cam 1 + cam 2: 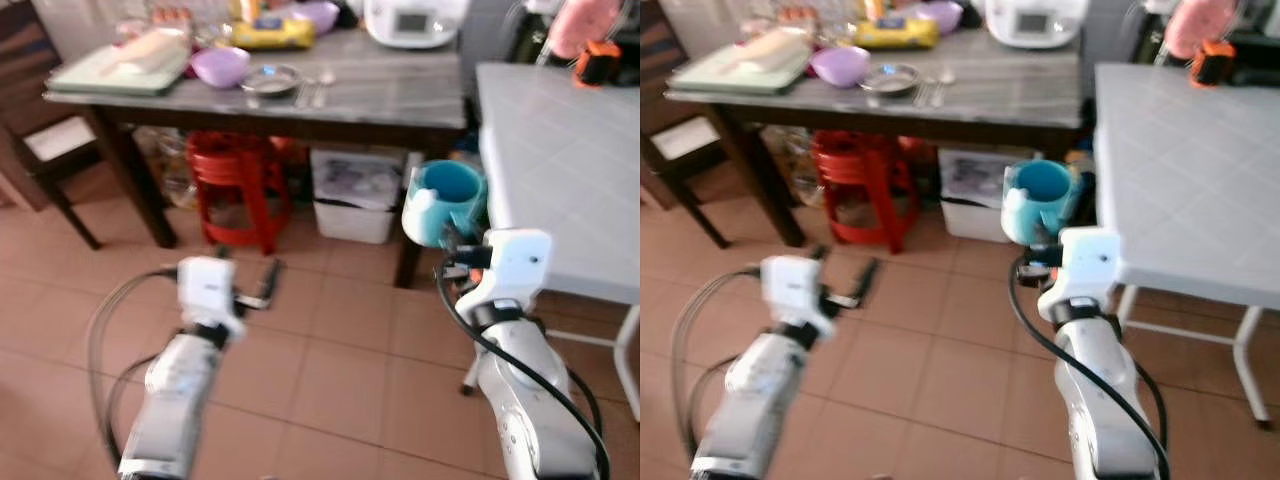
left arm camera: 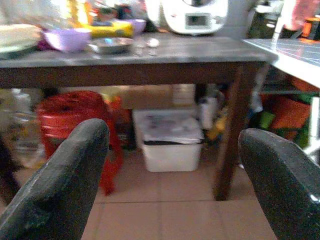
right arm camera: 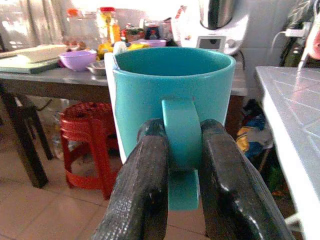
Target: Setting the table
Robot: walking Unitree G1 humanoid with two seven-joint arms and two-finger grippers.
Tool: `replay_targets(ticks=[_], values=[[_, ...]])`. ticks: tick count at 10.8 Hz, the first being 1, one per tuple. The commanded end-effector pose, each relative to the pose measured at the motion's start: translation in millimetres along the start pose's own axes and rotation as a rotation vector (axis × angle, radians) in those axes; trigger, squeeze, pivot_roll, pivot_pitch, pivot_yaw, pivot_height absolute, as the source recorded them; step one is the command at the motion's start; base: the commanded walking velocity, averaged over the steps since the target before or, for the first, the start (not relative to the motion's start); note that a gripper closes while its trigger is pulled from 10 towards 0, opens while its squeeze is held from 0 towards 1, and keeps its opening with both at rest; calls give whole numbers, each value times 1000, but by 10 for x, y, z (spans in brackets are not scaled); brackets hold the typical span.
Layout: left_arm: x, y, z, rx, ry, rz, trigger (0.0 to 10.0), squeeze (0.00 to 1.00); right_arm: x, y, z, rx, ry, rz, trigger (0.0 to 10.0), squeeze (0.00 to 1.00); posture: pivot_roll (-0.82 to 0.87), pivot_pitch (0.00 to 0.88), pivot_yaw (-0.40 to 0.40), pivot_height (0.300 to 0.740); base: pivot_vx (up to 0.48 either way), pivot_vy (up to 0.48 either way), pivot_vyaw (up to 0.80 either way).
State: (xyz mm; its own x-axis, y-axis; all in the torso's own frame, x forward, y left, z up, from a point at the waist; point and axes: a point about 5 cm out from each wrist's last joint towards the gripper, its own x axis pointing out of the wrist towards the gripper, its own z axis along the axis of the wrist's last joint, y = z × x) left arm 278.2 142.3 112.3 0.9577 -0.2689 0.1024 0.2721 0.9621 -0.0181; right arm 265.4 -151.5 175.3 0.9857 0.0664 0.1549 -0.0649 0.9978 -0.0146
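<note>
A teal mug [image 1: 446, 200] hangs upright in the air, held by its handle [image 3: 182, 131] between the black fingers of my right gripper [image 3: 183, 165], which is shut on it. The mug floats just left of the white tiled table [image 1: 570, 160] and in front of the grey-topped table [image 1: 400, 85]. On that grey table lie a purple bowl [image 1: 221, 66], a small metal dish [image 1: 271, 78] and cutlery [image 1: 312, 92]. My left gripper [image 2: 172, 185] is held high above the floor with its two fingers wide apart and nothing between them.
A red stool [image 1: 236, 180] and a white bin [image 1: 355, 195] stand under the grey table. A white appliance [image 1: 412, 20], a yellow packet [image 1: 270, 35] and a green board [image 1: 115, 70] crowd its top. A dark chair [image 1: 40, 130] stands at left. Tiled floor lies below.
</note>
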Motion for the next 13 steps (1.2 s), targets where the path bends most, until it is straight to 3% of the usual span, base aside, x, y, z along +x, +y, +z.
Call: replay_targets(ticks=[1,8,13], values=[[11,-67,8,-3,-5,-18,10000,0,-6,-69,46,-6,-18,-20,10000,0,-8,90,72,740,0,0,0],[-23,-103,40,-4,-22,-104,10000,0,-7,-37,30,-7,-19,-2,10000,0,-1,95,76,740,0,0,0],[-33,-131,53,-8,-24,-139,10000,0,-8,-19,19,-9,-20,1,10000,0,0,96,82,740,281,0,0]])
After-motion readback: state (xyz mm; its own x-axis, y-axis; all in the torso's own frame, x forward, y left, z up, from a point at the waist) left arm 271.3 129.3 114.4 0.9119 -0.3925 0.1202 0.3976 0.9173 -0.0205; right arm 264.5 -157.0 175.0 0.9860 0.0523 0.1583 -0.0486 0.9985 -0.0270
